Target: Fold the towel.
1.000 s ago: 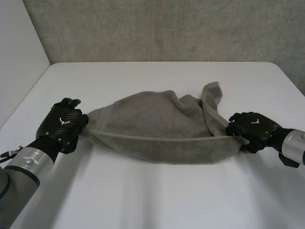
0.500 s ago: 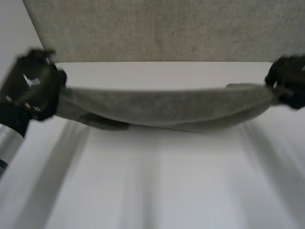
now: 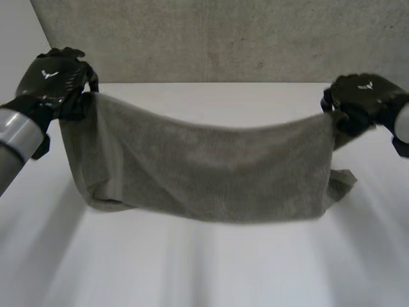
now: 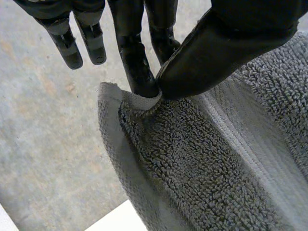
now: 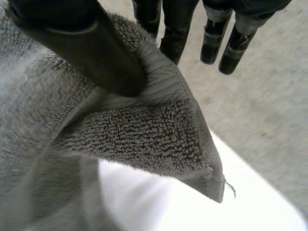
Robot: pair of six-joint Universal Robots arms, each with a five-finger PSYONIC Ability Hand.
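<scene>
Two black robot hands hold a grey towel (image 3: 211, 173) up in the air above a white table (image 3: 204, 275).

A second ago the towel lay bunched on the table, with the hands low at its two ends. The hands have since risen and moved apart, and the towel now hangs between them as an open sheet. Its top edge sags a little in the middle. Its bottom edge hangs low over the table; whether it touches cannot be told. The lower part below the left hand is doubled over, and the lower corner below the right hand sticks out. By my reading the towel is now shaken open but no fold is made, so it must next be laid flat or doubled over.

The left hand (image 3: 54, 80) is raised high in front of the grey wall (image 3: 223, 38), its back toward the camera. It grips one top corner. In the left wrist view its thumb (image 4: 216, 53) presses the hem against one finger, while the other fingers (image 4: 65, 41) stay straight and free.

The right hand (image 3: 364, 96) is a little lower, well apart, at the other top corner. In the right wrist view its thumb (image 5: 82, 43) pins the cloth against the fingers (image 5: 175, 26) behind, and the corner tip pokes out beyond the pinch.
</scene>
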